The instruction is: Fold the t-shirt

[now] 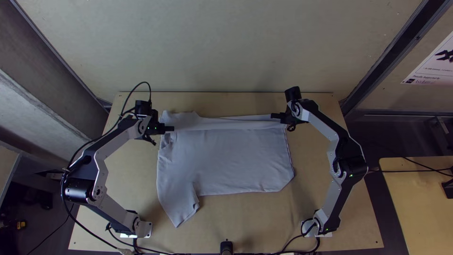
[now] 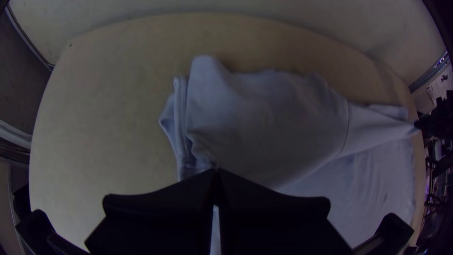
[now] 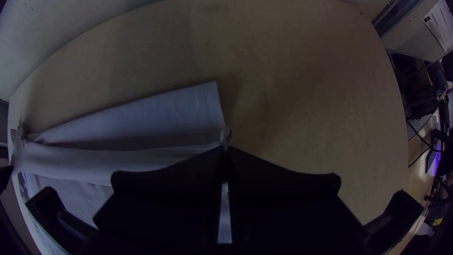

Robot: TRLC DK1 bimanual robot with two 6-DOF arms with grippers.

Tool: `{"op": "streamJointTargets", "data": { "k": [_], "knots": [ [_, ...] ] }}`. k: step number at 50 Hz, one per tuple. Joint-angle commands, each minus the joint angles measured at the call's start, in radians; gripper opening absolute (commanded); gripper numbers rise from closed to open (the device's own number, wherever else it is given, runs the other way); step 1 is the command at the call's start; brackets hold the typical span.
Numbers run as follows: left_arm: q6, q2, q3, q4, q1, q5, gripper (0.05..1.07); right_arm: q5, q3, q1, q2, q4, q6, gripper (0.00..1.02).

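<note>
Top view: at the upper left of the frame, the left tool [image 1: 171,128] is pressed together, pinching the upper left end of the grey t-shirt [image 1: 226,163]. The t-shirt lies across the middle of the wooden surface [image 1: 245,222], mostly spread, its upper edge gathered in a band and a sleeve [image 1: 181,212] pointing to the lower left. Right of centre, the right tool [image 1: 274,116] is closed on the band's other end. To fold well, both tools should probably carry the band towards the bottom of the frame at one pace and height, taut but not stretched, then lay it flat before letting go; uneven travel could skew it. At the upper right, a printed sheet [image 1: 433,63] hangs, bearing a dark figure and lettering.
</note>
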Motion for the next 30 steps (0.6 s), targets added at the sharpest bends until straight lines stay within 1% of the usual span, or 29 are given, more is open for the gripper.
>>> {"op": "streamJointTargets", "data": {
  "k": [1,3,4,5,6,7,8,10,12,13,14,15,18,20,23,27,30],
  "knots": [
    [-0.016,-0.02,-0.071,0.02,-0.008,-0.002,0.08,0.015,-0.028,-0.002,-0.037,0.004,0.005,0.03],
    [-0.016,-0.018,-0.085,0.025,-0.01,-0.002,0.09,0.017,-0.031,-0.001,-0.051,0.004,0.005,0.03],
    [-0.019,-0.018,-0.09,0.025,-0.01,-0.002,0.11,0.017,-0.031,-0.001,-0.054,0.005,0.005,0.03],
    [-0.022,-0.017,-0.093,0.023,-0.008,-0.002,0.17,0.017,-0.031,-0.002,-0.059,0.004,0.005,0.04],
    [-0.025,-0.017,-0.096,0.02,-0.008,-0.002,0.25,0.015,-0.033,-0.004,-0.063,0.004,0.006,0.08],
    [-0.026,-0.02,-0.101,0.014,-0.008,-0.001,0.37,0.015,-0.035,-0.004,-0.071,0.001,0.006,0.14],
    [-0.028,-0.023,-0.105,0.011,-0.008,-0.001,0.5,0.015,-0.041,-0.005,-0.079,-0.001,0.006,0.22],
    [-0.028,-0.027,-0.11,-0.001,-0.008,-0.001,0.73,0.015,-0.05,-0.005,-0.097,-0.001,0.003,0.43],
    [-0.028,-0.026,-0.097,-0.05,-0.01,0.001,0.97,0.015,-0.053,-0.005,-0.111,-0.01,-0.002,0.65],
    [-0.028,-0.024,-0.088,-0.073,-0.01,0.001,1.04,0.015,-0.053,-0.005,-0.118,-0.014,-0.002,0.74],
    [-0.029,-0.024,-0.076,-0.101,-0.01,0.001,1.03,0.015,-0.053,-0.005,-0.126,-0.022,-0.002,0.8],
    [-0.031,-0.027,-0.068,-0.115,-0.01,0.001,1.03,0.015,-0.053,-0.005,-0.135,-0.03,-0.003,0.84],
    [-0.031,-0.07,-0.078,-0.099,-0.005,0.001,1.03,0.014,-0.051,-0.007,-0.155,-0.045,-0.018,0.9],
    [-0.031,-0.096,-0.078,-0.096,0.001,0.004,1.03,0.012,-0.039,-0.01,-0.16,-0.079,-0.023,0.93],
    [-0.029,-0.124,-0.064,-0.106,0.007,0.015,1.03,0.014,-0.035,-0.011,-0.194,-0.137,-0.032,0.93],
    [-0.028,-0.152,-0.022,-0.17,0.012,0.019,1.03,0.014,-0.07,-0.02,-0.269,-0.137,-0.037,0.93],
    [-0.028,-0.184,-0.004,-0.191,0.012,0.021,1.03,0.014,-0.102,-0.025,-0.333,-0.137,-0.029,0.93]
  ]
}}
